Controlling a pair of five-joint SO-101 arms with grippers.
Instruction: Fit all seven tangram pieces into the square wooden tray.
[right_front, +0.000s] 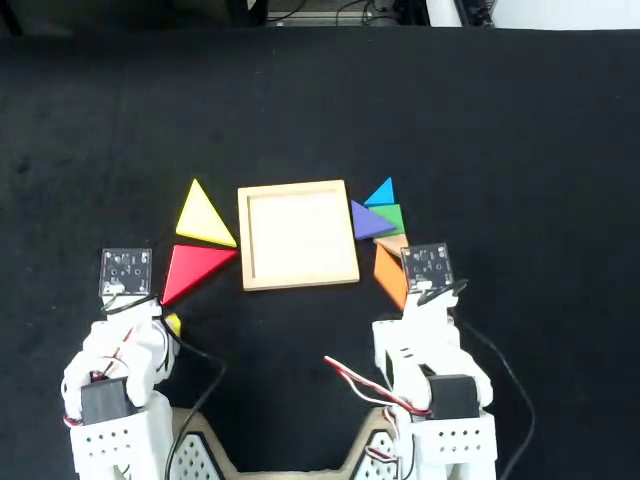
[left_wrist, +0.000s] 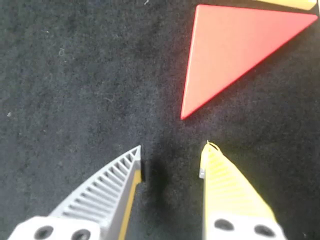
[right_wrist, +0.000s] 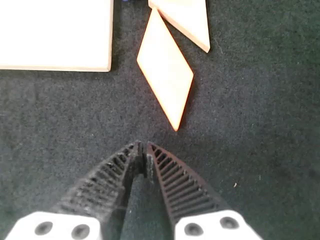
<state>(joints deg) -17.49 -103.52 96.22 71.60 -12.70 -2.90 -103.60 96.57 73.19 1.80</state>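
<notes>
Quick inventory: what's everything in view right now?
tray: 1, pale wood, centre, empty
yellow triangle: 1, yellow, left of tray
red triangle: 1, red, beside yellow
blue triangle: 1, blue, right of tray
green piece: 1, green, beside blue
purple triangle: 1, purple, by tray's right edge
tan piece: 1, tan, between green and orange
orange parallelogram: 1, orange, nearest right arm
table: 1, black
left hand: 1, white-yellow, open, by red triangle
right hand: 1, black, shut, near orange parallelogram

A black table (right_front: 500, 120) is carrying everything. The square wooden tray (right_front: 298, 232) is lying near its middle. A yellow triangle (right_front: 202, 218) and a red triangle (right_front: 192, 268) are lying just left of it. A blue triangle (right_front: 382, 193), green piece (right_front: 388, 218), purple triangle (right_front: 366, 220) and orange piece (right_front: 390, 272) are clustering just beside its right edge.
</notes>
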